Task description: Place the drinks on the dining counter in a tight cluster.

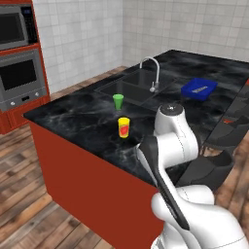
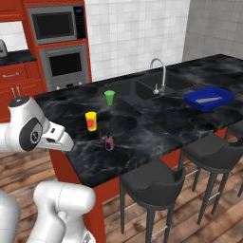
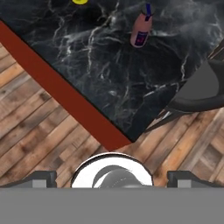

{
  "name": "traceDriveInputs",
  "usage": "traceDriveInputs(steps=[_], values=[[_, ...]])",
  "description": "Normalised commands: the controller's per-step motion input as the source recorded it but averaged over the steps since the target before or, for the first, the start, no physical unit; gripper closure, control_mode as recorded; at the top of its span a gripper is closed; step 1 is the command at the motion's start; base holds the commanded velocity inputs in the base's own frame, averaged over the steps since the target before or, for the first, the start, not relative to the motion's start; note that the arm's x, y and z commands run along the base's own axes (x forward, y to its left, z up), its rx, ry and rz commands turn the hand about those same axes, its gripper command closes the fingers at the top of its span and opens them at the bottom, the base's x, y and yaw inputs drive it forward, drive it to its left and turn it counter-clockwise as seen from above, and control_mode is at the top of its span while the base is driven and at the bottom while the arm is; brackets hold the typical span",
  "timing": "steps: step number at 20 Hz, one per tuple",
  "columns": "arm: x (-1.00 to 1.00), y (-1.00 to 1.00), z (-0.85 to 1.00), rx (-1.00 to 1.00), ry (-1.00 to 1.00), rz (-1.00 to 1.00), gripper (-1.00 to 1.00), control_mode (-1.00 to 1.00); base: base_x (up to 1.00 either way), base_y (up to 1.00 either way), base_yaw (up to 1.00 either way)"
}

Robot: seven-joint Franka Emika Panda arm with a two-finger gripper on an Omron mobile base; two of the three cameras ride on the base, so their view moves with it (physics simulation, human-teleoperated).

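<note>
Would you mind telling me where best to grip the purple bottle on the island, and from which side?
Probably around its body, below the thin neck, coming down from above. The purple bottle stands upright on the dining counter, apart from the yellow cup; the gripper is open.

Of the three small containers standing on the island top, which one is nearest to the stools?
The purple bottle. It stands close to the stool-side edge, whereas the yellow cup and the green cup stand farther in, toward the sink.

The yellow cup (image 3: 79, 1) is cropped by the top edge; the purple bottle's (image 3: 141, 30) label seems illegible.
</note>
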Motion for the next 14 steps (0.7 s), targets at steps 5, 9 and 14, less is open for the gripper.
traceDriveInputs(steps=[5, 9, 14], values=[[0.0, 0.0, 0.0, 0.0, 0.0, 0.0, -1.0, -1.0, 0.0, 0.0, 0.0], [-0.06, 0.0, 0.0, 0.0, 0.0, 0.0, -1.0, -1.0, 0.0, 0.0, 0.0], [-0.11, 0.03, -0.04, 0.02, 0.0, 0.01, -1.0, 1.0, -0.69, 0.66, 0.31]])
